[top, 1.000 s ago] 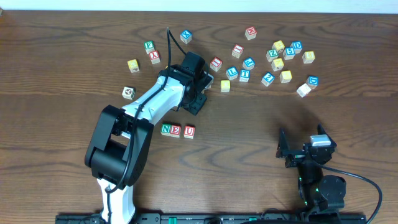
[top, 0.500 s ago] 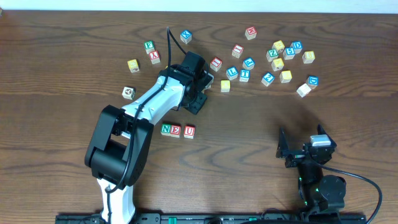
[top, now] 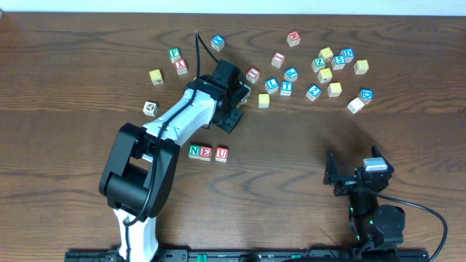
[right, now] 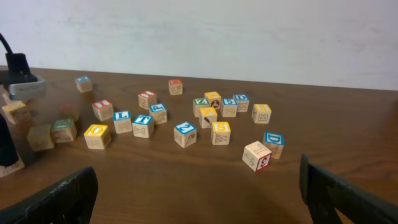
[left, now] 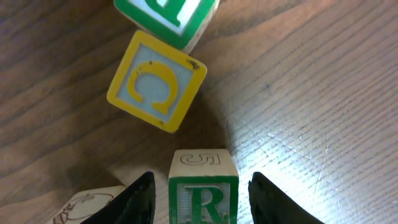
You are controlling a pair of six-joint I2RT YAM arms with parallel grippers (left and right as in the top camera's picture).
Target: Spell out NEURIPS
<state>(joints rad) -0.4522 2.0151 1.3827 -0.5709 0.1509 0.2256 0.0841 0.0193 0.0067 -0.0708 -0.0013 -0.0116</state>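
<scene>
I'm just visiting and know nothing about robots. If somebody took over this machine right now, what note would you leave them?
Left pincer: around the green R cube, a finger close on each side; a firm grip is unconfirmed.
Right pincer: open, empty, away from the cubes.
Done: N, E, U in a row.
Left: set R after U, then look for I, P, S among the scattered cubes.

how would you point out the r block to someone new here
Follow the white left arm to its tool, past the N-E-U row. The R block stands between that tool's fingers: green border, green letter. The yellow C block just beyond sits outside the fingers.
</scene>
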